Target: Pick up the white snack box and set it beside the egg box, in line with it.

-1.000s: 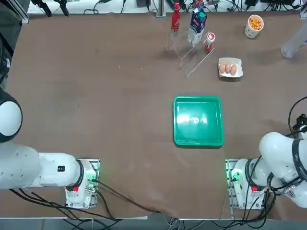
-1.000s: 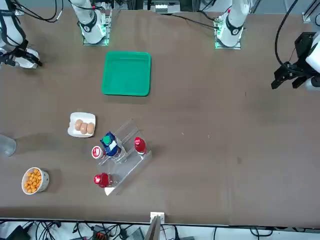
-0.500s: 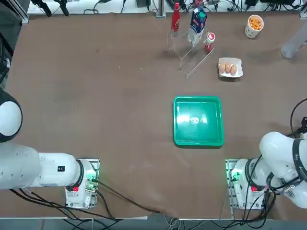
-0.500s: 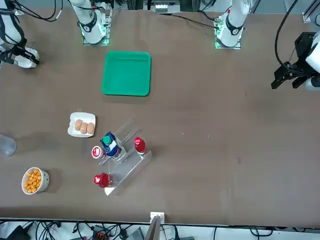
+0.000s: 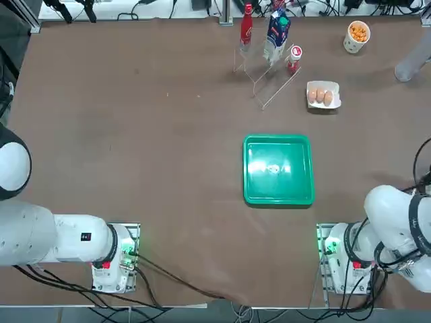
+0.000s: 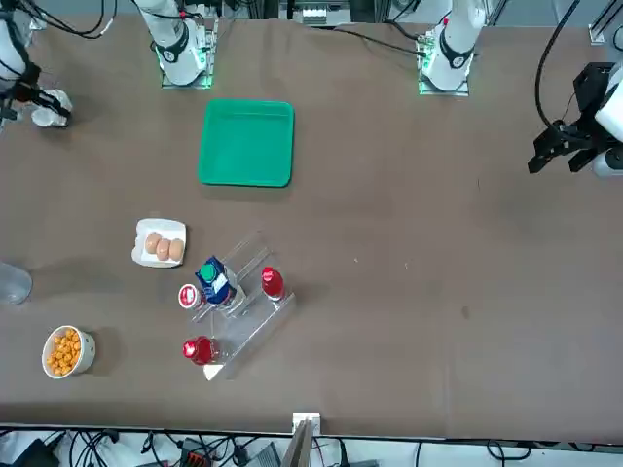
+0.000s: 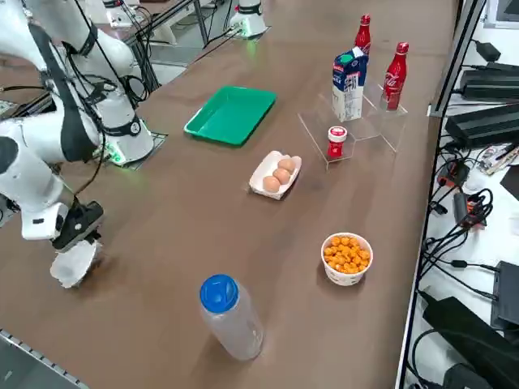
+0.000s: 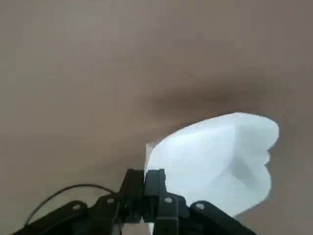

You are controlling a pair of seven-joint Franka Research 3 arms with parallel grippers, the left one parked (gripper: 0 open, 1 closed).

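**Gripping the snack box at the table's edge**

Lifting is the step in hand, I judge: my right gripper (image 7: 81, 235) sits at the lower left of the right side view, fingers pinched fully together on the rim of the small plain white snack box (image 7: 73, 263), which hangs tilted beneath them, close to the brown table (image 7: 203, 211). From the wrist view the white box (image 8: 220, 156) fills the lower right, its thin edge clamped between my fingers.

The white egg box with brown eggs (image 7: 276, 174) lies well apart, mid-frame, near the green plastic tray (image 7: 231, 113). Next I must carry the box across and set it down alongside, lined up.
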